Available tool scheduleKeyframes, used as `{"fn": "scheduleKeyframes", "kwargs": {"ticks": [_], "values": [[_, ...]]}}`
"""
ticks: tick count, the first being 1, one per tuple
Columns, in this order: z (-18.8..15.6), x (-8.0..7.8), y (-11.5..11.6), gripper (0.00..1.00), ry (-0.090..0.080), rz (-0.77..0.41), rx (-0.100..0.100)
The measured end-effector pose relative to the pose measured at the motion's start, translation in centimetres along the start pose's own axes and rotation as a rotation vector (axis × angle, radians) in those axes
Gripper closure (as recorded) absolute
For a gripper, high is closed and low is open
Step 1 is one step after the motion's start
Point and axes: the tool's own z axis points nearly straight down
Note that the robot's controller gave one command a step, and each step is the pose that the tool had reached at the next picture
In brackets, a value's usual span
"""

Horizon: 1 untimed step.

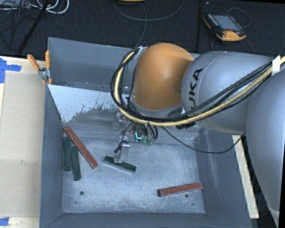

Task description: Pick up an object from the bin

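Gripper (120,153) hangs tip-down near the middle of the bin (51,177), under the orange wrist cover (160,75) and looped cables (147,121). How wide it stands: cannot tell, too small and dark at the tip. The tip sits right at the top edge of a dark green flat bar (120,165), which lies on the floor at mid-bin, long side running left-right with a slight tilt. Touching or just above, cannot tell; nothing visibly gripped.

Bare floor lies all round this bar, with open room on every side. Toward the left wall is a red-brown bar (80,147), lying diagonal, well apart from the gripper. Just beside it, nearer the left wall, two dark green bars (68,154) (75,167) lie side by side, roughly parallel to that wall. A second red-brown bar (180,190) lies toward the near right corner, apart from the near wall but reaching the foot of the right wall. The arm (218,93) overhangs the bin's right and far edges.
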Motion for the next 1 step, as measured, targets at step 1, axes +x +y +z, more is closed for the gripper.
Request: {"fn": "scheduleKeyframes", "kwargs": {"ticks": [1], "values": [[11.61,1.42,-2.67,0.00,0.001,0.022,0.001]]}}
